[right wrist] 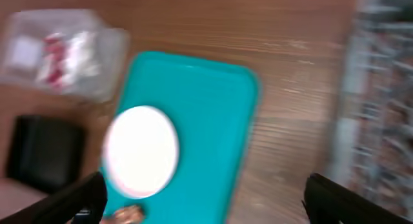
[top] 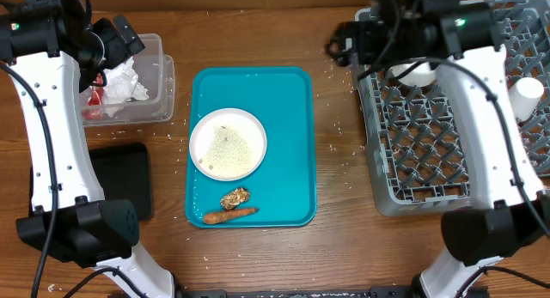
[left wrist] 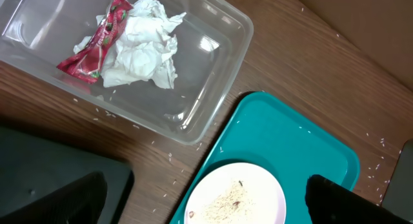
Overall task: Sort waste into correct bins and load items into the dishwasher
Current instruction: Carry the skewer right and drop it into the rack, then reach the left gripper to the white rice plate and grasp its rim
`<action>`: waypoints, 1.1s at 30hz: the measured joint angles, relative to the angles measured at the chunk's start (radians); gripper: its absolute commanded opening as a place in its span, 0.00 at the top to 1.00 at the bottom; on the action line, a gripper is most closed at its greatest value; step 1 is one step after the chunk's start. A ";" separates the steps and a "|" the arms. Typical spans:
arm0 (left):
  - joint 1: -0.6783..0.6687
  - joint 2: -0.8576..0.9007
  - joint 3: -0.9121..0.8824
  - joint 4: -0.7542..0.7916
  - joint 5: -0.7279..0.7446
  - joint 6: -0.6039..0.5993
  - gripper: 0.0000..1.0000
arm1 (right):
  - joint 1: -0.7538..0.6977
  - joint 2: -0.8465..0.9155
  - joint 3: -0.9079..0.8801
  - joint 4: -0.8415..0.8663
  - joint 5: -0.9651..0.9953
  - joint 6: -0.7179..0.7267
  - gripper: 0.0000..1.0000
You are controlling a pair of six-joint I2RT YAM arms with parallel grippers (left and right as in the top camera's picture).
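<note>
The grey dish rack [top: 412,152] fills the right side of the overhead frame. My right claw [top: 348,45] hangs over its upper left corner with the fingers wide apart and nothing between them. In the right wrist view they sit at the two lower corners, and the rest of that view is blurred. A white dish [top: 412,72], probably a bowl, lies in the rack partly under my arm, and a small white cup [top: 526,96] stands at the right edge.

The teal tray [top: 292,100] lies in the middle of the worktop [top: 335,246]. At upper left is the clear tub [top: 161,66], holding the crumpled white napkin [top: 125,82] and the red wrapper [top: 93,99]. My left claw [top: 116,42] hovers above it, spread just as wide and empty. The black tray [top: 120,173] lies at lower left, with nothing on the part I can see.

On the teal tray the white plate [top: 228,143] carries loose rice [top: 230,149]. Below it are the brown food chunk [top: 235,197] and then the carrot piece [top: 230,215].

I judge the paper waste and part of the racking done, and I am between loads. What remains is the food waste and the plate. Next I must reach to the tray, pinch the chunk or the carrot, and tip the rice off before the plate goes between the pegs. The thin rim calls for a careful edge grip, and stray grains already dot the worktop.
</note>
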 measured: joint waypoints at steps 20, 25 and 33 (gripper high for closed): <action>-0.093 0.000 -0.010 -0.198 0.402 0.140 0.00 | 0.092 0.006 -0.054 0.141 0.124 0.004 0.00; -0.280 0.000 -0.088 -0.170 0.386 0.188 0.00 | -0.019 0.006 -0.055 0.193 0.192 0.018 0.00; -0.594 0.003 -0.309 0.053 0.109 -0.019 0.00 | -0.208 0.006 -0.055 0.193 0.235 0.026 0.00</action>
